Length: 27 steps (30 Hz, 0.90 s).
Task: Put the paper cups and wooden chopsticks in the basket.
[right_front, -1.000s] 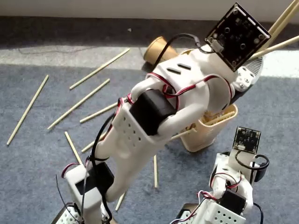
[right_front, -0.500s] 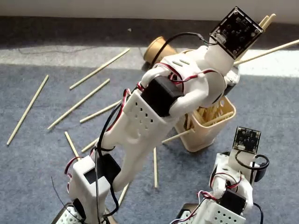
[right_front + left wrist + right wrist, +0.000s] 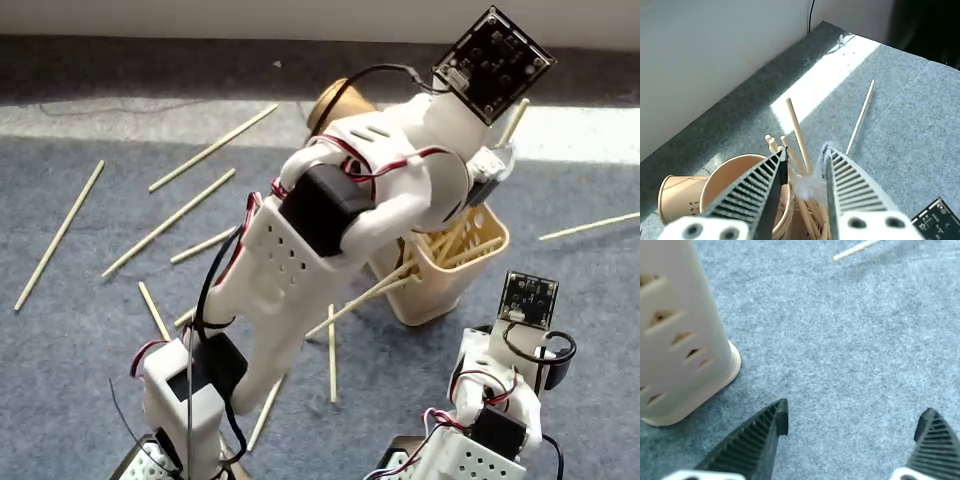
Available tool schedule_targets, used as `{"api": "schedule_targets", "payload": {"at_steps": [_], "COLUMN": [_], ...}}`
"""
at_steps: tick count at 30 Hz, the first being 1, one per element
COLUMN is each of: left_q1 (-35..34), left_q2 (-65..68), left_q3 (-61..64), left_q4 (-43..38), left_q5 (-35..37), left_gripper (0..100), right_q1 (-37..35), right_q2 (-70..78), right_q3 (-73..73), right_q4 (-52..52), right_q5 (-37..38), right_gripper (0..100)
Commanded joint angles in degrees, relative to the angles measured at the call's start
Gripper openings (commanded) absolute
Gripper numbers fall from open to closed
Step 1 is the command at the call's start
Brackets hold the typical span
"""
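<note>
Beige plastic formed the basket [image 3: 440,290], which stood on grey carpet [image 3: 80,340] with a bundle of wooden chopsticks [image 3: 455,240] leaning inside it. Directly above the basket hung the left gripper [image 3: 805,152]. Its fingers were narrowly parted, and one chopstick [image 3: 797,130] rose through the gap without either pad clearly pinching it. Just beyond the basket, on the side away from the arms' bases, a paper cup [image 3: 330,105] lay on its side. Loose chopsticks [image 3: 190,215] were scattered well off from the basket on the left arm's side, and a single chopstick [image 3: 590,225] lay apart on the opposite side. Beside the basket's base the right gripper [image 3: 856,417] hovered low over the carpet, fingers spread wide, holding nothing.
</note>
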Motion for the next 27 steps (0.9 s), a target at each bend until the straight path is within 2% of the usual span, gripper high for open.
{"api": "schedule_targets", "payload": {"at_steps": [1, 6, 9, 13, 15, 19, 24, 27], "left_q1": [-2.68, -10.15, -20.44, -34.51, -39.34, -43.91, -46.29, -46.11], "left_q2": [-5.41, -10.33, -12.18, -11.47, -10.33, -6.9, -2.86, 0.66], "left_q3": [-3.38, -3.91, -3.91, -3.82, -3.82, -3.74, 0.57, 6.99], "left_q4": [0.09, 0.26, 4.48, 13.01, 16.18, 19.96, 20.04, 20.04], "left_q5": [0.18, 0.09, 0.09, 0.35, 0.18, 0.18, -0.35, -7.38], "left_gripper": [13, 13, 13, 13, 13, 13, 13, 14], "right_q1": [-0.66, -0.31, 1.54, 5.93, 7.87, 12.79, 15.6, 15.52], "right_q2": [-0.66, -0.66, -0.57, 0.04, 0.48, 11.12, 38.99, 51.03], "right_q3": [1.89, 1.8, 0.04, -10.42, -17.36, -30.73, -47.43, -53.32], "right_q4": [-1.1, -1.19, -1.27, -1.98, -1.8, -1.63, -0.4, 3.3], "right_q5": [-0.53, -0.26, -0.18, 0.35, 0.62, 0.44, 0.35, 0.35], "right_gripper": [38.2, 38.2, 38.2, 38.2, 38.2, 38.2, 38.2, 38.2]}}
